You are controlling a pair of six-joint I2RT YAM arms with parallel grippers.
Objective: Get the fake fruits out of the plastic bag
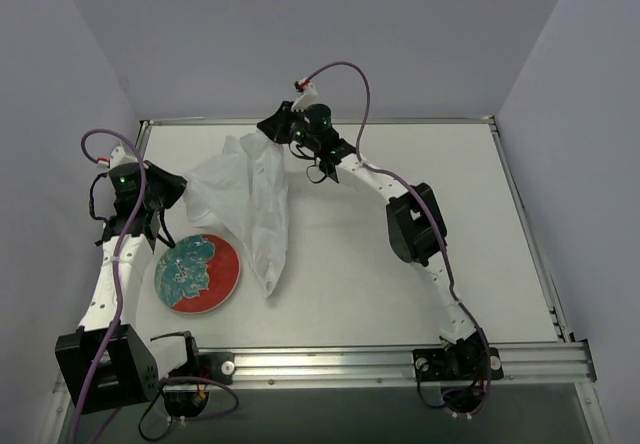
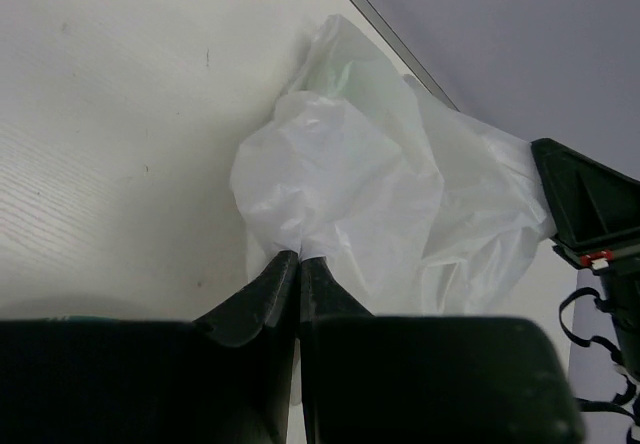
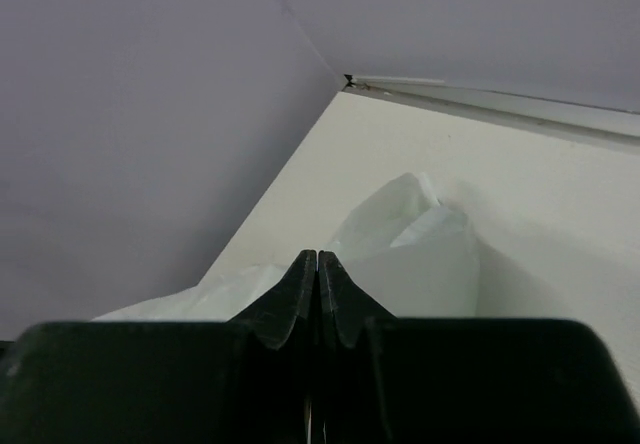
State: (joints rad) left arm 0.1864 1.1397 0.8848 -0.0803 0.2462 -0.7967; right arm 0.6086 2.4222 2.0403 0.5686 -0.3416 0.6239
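**Bag pinched at two edges: film to be lifted and spread so the fruits come free**

The plastic bag (image 1: 250,204) lies crumpled on the tabletop (image 1: 350,294), left of centre, its lower tail just beside the red-rimmed plate (image 1: 225,289). The left end effector (image 2: 298,256) is pressed together on a fold of film at the bag's left edge. The right end effector (image 3: 317,256) is likewise pressed together and appears to pinch the film at the far top corner, where the bag is drawn up into a peak.

The fake fruits cannot be made out. Only a faint greenish tint is seen through the film in the left wrist view, so they are judged to be inside the bag.

For the step to go well, both pinches should be held firmly, since thin film is likely to slip. The two held points should be raised and drawn apart gently, so that the mouth is found and turned downward. Jerking should be avoided, as the fruits would probably roll. It would be best if they were tipped onto or beside the plate.
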